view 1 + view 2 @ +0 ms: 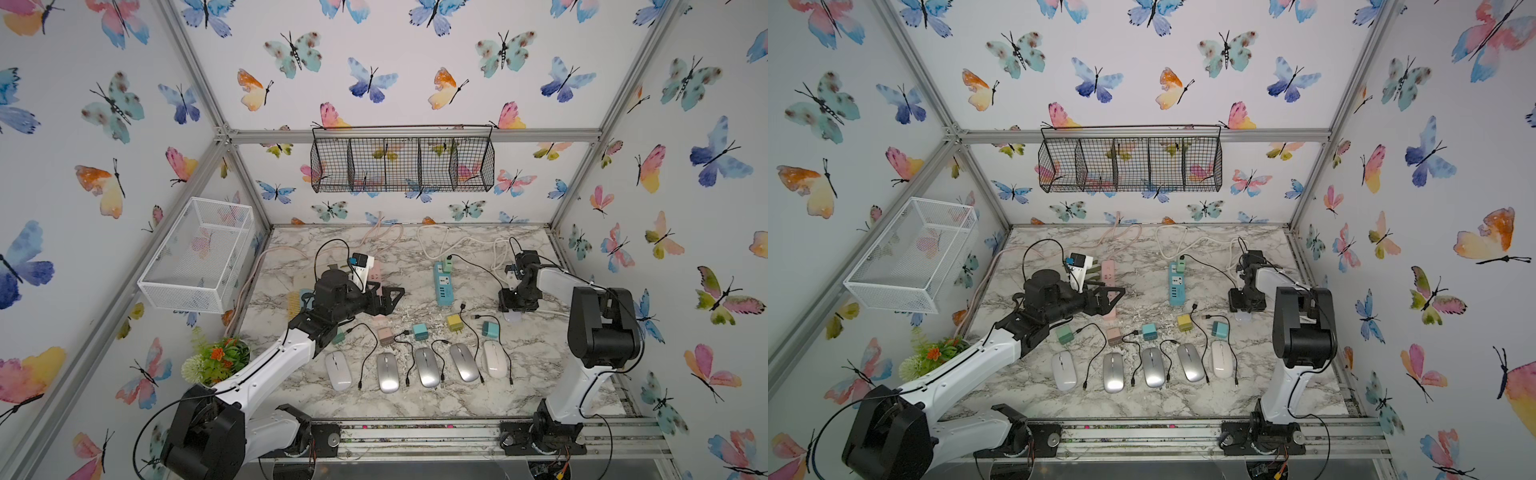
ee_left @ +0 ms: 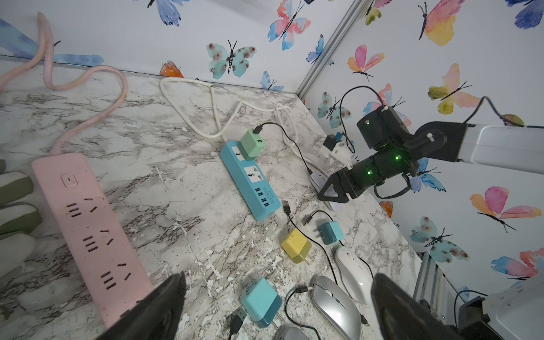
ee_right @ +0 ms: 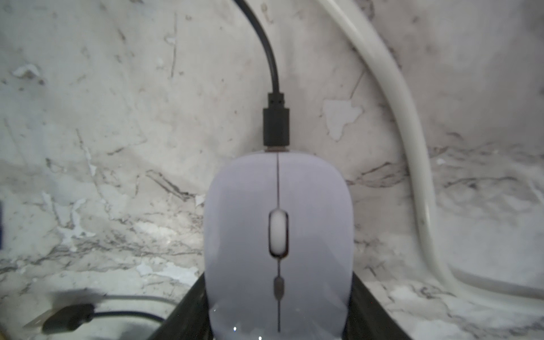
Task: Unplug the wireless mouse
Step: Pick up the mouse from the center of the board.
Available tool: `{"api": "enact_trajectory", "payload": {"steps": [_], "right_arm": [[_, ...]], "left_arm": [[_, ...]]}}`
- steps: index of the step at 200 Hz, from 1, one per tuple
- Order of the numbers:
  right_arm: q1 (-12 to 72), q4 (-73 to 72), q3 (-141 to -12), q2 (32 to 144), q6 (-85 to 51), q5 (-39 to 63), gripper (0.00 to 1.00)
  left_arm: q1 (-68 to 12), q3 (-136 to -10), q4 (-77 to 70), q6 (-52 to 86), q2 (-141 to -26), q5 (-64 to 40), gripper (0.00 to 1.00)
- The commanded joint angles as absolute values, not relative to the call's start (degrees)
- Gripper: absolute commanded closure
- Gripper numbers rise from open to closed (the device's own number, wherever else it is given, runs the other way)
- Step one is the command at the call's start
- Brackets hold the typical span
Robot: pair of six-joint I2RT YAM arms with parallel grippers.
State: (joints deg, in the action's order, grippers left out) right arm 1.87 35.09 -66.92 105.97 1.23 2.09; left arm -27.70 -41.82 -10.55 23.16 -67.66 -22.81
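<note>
The wireless mouse [image 3: 241, 235] is found lying flat near the right edge of the table [image 1: 540, 374], well apart from the row of five mice [image 1: 427, 368] set out toward the front edge. A black cable plug [image 3: 276, 126] is seen seated in the mouse's front end. In the left wrist view the cable is traced to a green charger [image 2: 253, 144], which is plugged into the far end of the blue power strip [image 2: 253, 185].

The right gripper [image 1: 519, 311] is positioned low over the mouse, with its fingers [image 3: 188, 312] placed on either side of the rear half of the shell, close against its flanks. The shell is clamped between them. A white cord [image 3: 412, 147] is noted just beside the mouse.

The left gripper [image 1: 390, 301] is held above the front end of the pink power strip [image 2: 88, 229], with its jaws spread wide and nothing between them.
</note>
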Motion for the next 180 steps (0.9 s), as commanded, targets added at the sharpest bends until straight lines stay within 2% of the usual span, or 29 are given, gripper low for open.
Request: {"api": "enact_trajectory", "payload": {"steps": [1, 28, 66, 78, 104, 134, 180], "right_arm": [[2.11, 36.27, -66.45, 101.24, -0.21, 6.11, 0.55], [3.03, 32.97, -64.85, 93.96, -2.43, 15.28, 0.66], [10.09, 23.56, -58.97, 84.74, -5.71, 25.03, 0.77], [12.3, 19.92, -57.01, 82.3, -6.66, 25.48, 0.82], [17.46, 10.65, -52.25, 77.97, -8.92, 23.22, 0.98], [21.52, 2.63, -47.23, 76.56, -9.37, 25.11, 0.98], [22.7, -1.85, -41.91, 75.15, -8.9, 25.53, 0.98]], "left_arm": [[-27.13, -44.9, -8.0, 23.74, -67.61, -19.15, 0.02], [-25.86, -47.04, -5.75, 24.16, -68.07, -19.18, 0.02], [-24.26, -47.47, -8.27, 29.16, -70.07, -24.02, 0.0], [-24.25, -47.7, -9.6, 31.24, -71.02, -25.4, 0.11], [-24.34, -47.03, -14.77, 35.96, -72.74, -29.37, 0.16], [-26.74, -46.61, -18.38, 38.69, -74.27, -29.24, 0.16], [-32.97, -49.86, -19.34, 39.76, -79.37, -25.53, 0.18]]}}
